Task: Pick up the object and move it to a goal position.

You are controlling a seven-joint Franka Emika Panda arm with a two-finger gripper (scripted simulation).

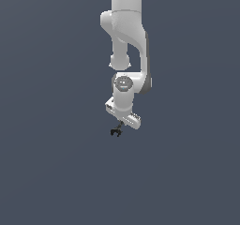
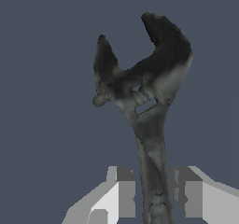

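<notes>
Against plain grey-blue, one end effector (image 2: 154,192) grips one object (image 2: 144,92).

Dark fork-headed object (image 2: 144,101), stem between fingers

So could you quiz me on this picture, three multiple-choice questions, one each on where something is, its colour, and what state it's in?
1. Where is the object?
A. between the gripper's fingers
B. lying far from the arm
C. on top of the arm

2. Its colour?
A. red
B. black
C. yellow

3. The gripper is:
A. wide open, empty
B. shut on the object
C. out of sight

Answers: 1 A, the stem runs down between both fingers. 2 B, it looks dark throughout. 3 B, the fingers sit against the stem either side.
</notes>
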